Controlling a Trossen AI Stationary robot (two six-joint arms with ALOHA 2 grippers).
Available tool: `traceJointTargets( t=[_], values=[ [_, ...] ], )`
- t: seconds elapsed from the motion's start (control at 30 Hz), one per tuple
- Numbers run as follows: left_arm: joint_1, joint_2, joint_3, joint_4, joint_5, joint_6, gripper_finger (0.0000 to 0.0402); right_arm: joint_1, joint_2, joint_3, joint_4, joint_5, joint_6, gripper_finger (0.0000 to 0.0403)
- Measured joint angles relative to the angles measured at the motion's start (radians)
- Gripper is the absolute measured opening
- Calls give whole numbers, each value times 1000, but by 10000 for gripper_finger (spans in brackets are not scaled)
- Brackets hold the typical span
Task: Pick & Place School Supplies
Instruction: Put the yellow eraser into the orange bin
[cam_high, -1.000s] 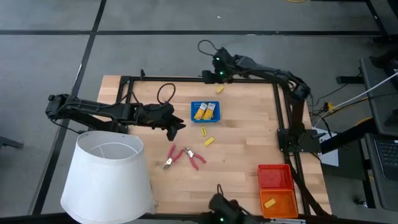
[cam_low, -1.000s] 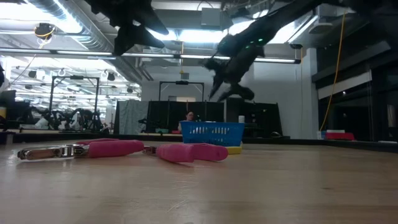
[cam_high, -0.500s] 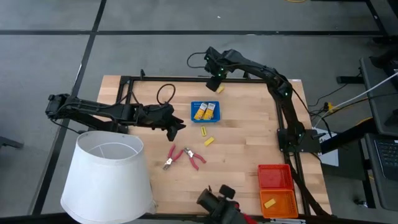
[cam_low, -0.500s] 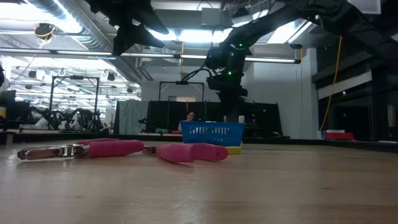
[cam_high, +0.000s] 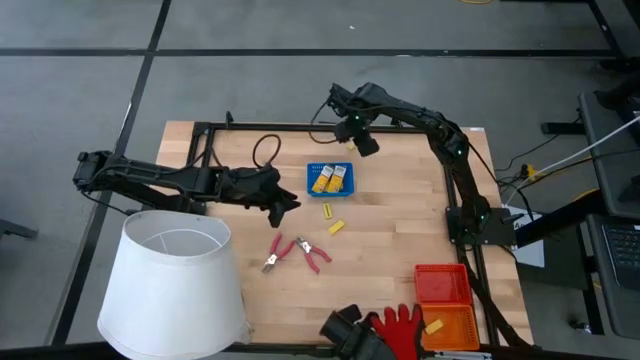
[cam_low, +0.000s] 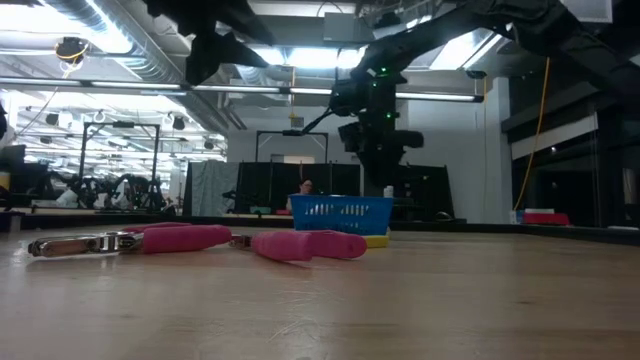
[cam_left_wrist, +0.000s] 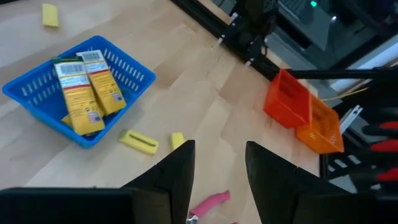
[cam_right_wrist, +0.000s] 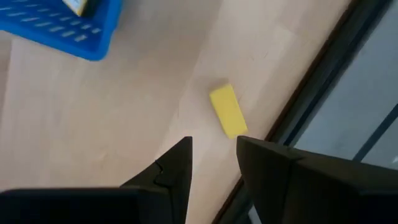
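Your right gripper (cam_right_wrist: 211, 155) hangs over the table's far edge, fingers slightly apart, empty, just beside a loose yellow block (cam_right_wrist: 228, 111). Left gripper (cam_left_wrist: 216, 167) hovers mid-table, fingers apart, empty. Yellow packs (cam_high: 330, 178) sit in the blue tray (cam_left_wrist: 134, 71); two more blocks (cam_high: 331, 219) and both red-handled pliers (cam_high: 292, 251) lie on the wood table (cam_high: 390, 220). A red-gloved hand (cam_high: 398, 327) is at the near edge.

Packs (cam_high: 330, 178) lie in the tray (cam_high: 330, 189), blocks (cam_high: 331, 219) before it, pliers (cam_high: 295, 252) nearer still.
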Motion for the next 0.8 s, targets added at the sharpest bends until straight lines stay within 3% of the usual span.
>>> traceJointTargets(
  t=[0.17, 0.43, 0.8],
  values=[
    [0, 0, 0, 26, 0, -3, 139, -1, 0, -18, 56, -26, -118, 130],
    [-12, 0, 0, 100, -5, 51, 139, 2, 1, -101, 161, 28, -333, 130],
    [-47, 0, 0, 114, 22, 94, 139, -36, 1, -162, 211, -44, -274, 130]
  ],
)
